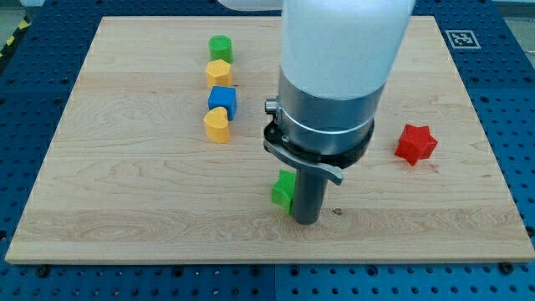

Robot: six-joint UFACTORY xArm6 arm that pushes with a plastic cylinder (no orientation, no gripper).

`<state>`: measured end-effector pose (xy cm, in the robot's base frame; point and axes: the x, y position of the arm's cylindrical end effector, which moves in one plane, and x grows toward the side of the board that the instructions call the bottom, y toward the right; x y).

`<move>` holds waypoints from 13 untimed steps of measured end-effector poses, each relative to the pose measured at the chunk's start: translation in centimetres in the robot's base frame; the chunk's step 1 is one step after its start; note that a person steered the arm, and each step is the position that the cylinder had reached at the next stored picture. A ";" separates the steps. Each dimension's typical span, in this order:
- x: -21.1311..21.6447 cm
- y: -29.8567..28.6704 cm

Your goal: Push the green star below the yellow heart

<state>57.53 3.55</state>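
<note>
On the wooden board (125, 209) we count six blocks | green star (283, 189) touching my tip (304, 222) on its left | yellow heart (216, 125) up-left, under blue cube (223, 99), yellow hexagon (219, 73), green cylinder (221, 47) | red star (415, 143) far right | no claw: bare rod, holding nothing.
</note>
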 end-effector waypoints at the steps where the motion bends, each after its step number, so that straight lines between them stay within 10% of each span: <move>1: -1.3 -0.8; 6: -5.0 3.5; 13: -7.0 -6.2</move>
<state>50.52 -2.62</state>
